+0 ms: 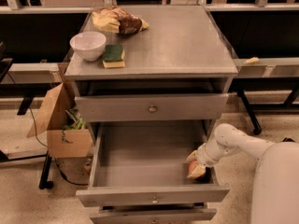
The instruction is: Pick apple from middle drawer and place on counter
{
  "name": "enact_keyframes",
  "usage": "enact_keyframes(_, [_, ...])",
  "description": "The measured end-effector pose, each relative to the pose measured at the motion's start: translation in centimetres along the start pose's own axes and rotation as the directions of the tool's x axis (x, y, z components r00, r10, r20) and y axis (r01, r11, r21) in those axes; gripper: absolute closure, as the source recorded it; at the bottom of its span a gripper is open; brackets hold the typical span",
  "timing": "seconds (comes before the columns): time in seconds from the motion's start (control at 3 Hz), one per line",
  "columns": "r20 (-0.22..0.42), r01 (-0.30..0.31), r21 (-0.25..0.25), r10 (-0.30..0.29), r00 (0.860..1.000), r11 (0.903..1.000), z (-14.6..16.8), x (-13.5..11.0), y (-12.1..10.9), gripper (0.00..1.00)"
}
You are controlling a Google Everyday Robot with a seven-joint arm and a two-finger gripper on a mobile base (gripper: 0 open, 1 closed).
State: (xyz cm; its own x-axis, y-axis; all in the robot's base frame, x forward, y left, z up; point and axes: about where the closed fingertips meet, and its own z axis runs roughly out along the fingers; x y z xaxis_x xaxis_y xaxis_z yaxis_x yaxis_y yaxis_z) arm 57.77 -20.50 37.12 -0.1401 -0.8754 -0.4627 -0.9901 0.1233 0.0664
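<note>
The middle drawer [140,146] is pulled open, and its flat front panel with a small knob [152,199] faces me. The apple [193,167], red with a yellowish side, sits in the drawer's front right corner. My gripper [195,165] reaches down into that corner from the right on its white arm [233,141] and is right at the apple, partly covering it. The counter [177,41] is the grey metal top of the cabinet.
On the counter's left side stand a white bowl [88,45], a green-and-yellow sponge [113,56] and a crumpled snack bag [119,21]. The upper drawer [152,108] is shut. A cardboard box [60,125] stands on the floor to the left. My white body [278,185] fills the bottom right.
</note>
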Motion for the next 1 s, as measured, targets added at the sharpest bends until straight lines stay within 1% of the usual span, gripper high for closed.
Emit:
enact_keyframes(0.33, [-0.015,-0.001,-0.012,0.001,1.000,0.9999,0.0,0.0,-0.4,0.26])
enact_keyframes(0.67, [-0.046,0.003,0.000,-0.003,0.999,1.0000,-0.8,-0.2,-0.8,0.33])
enact_keyframes(1.0, [-0.057,0.038,0.062,-0.034,0.998,0.9974,-3.6,-1.9,-0.5,0.55])
